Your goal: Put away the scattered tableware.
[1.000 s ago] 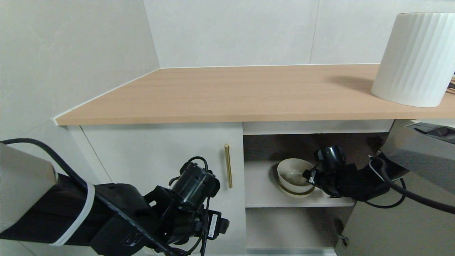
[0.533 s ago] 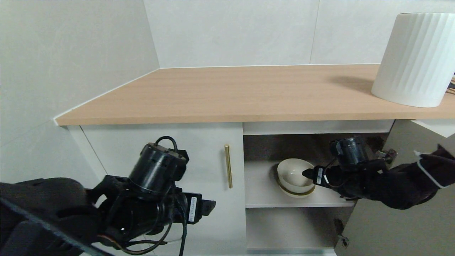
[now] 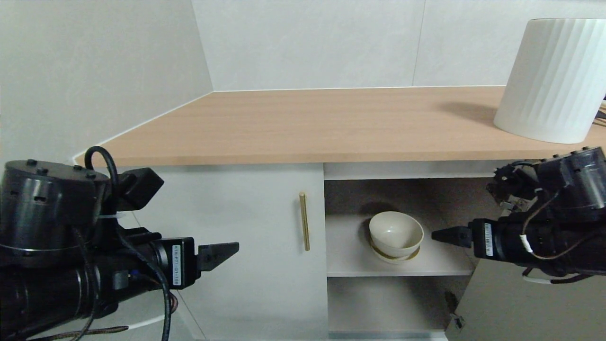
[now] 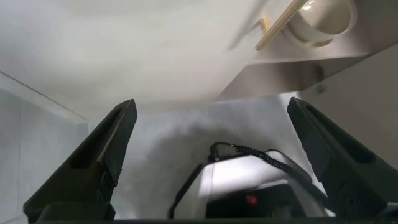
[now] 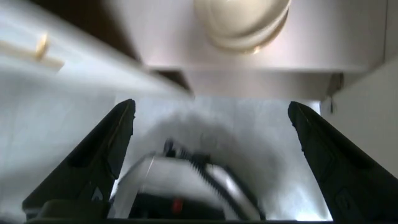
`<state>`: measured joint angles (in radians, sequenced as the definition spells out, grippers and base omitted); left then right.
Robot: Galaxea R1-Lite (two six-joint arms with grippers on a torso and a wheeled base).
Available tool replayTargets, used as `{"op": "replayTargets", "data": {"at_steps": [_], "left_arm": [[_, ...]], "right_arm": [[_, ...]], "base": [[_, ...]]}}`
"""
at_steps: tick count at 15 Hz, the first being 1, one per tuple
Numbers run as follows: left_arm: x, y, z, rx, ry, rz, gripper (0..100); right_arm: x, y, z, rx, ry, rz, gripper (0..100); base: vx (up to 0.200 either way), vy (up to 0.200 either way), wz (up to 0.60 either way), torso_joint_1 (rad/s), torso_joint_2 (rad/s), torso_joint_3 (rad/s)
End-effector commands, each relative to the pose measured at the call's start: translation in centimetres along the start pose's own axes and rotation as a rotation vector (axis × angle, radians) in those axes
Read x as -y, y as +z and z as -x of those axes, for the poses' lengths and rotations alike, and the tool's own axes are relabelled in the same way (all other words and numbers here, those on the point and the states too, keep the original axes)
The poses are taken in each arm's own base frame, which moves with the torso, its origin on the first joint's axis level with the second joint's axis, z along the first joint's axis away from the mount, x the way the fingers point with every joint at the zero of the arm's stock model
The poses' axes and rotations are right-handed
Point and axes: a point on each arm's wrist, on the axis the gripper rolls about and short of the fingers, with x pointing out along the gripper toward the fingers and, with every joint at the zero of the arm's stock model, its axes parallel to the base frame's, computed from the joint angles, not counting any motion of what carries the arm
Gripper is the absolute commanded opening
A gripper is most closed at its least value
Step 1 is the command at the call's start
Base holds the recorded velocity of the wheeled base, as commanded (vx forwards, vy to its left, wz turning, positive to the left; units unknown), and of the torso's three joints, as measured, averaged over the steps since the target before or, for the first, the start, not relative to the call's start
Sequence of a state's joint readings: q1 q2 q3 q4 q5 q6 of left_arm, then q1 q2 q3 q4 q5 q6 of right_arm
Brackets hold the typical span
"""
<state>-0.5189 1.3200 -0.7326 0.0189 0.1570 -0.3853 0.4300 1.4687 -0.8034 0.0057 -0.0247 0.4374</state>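
The bowl (image 3: 396, 235) reads to me as glazed ceramic: cream, smooth, with a soft gloss inside. The desk (image 3: 307, 123) top looks like light wood or laminate, fine-grained and matt. I see the door (image 3: 227, 213) and shelf (image 3: 348, 263) as smooth white board with a flat finish. The handle (image 3: 303, 221) is polished brass-coloured metal. The wall (image 3: 307, 42) has large smooth tiles with a faint sheen. The white vessel (image 3: 551, 78) is ribbed and matt; I cannot tell its material. Left gripper (image 3: 222, 250) and right gripper (image 3: 440, 235) are matt black, their fingers (image 4: 106, 155) like hard plastic.
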Motion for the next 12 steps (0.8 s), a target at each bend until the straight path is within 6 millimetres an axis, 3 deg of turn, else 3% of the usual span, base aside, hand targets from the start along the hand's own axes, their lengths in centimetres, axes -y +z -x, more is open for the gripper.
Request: {"op": "replayTargets", "data": {"at_steps": [1,5,10,12], "left_arm": [[-0.2,0.1,0.7,0.023,-0.006,0.008,100],[-0.1,-0.7,-2.1,-0.07,0.042,-0.001,100],[-0.1,-0.7,-1.9,-0.066,0.035,0.004,100],[-0.2,-0.8,-1.9,-0.069,0.036,0.002,100]], "right_arm": [[0.1,-0.3,3.5,0.062,0.042,-0.003,100],[0.0,-0.9,3.4,0.042,0.05,0.013,100],[-0.1,-1.1,3.3,0.031,0.048,0.018,100],[-0.1,-1.2,3.1,0.025,0.046,0.019,100]], "base": [[0.0,0.0,0.0,0.0,0.0,0.0],[0.0,0.0,0.0,0.0,0.0,0.0],[0.0,0.0,0.0,0.0,0.0,0.0],[-0.2,0.0,0.0,0.005,0.0,0.005]]}}
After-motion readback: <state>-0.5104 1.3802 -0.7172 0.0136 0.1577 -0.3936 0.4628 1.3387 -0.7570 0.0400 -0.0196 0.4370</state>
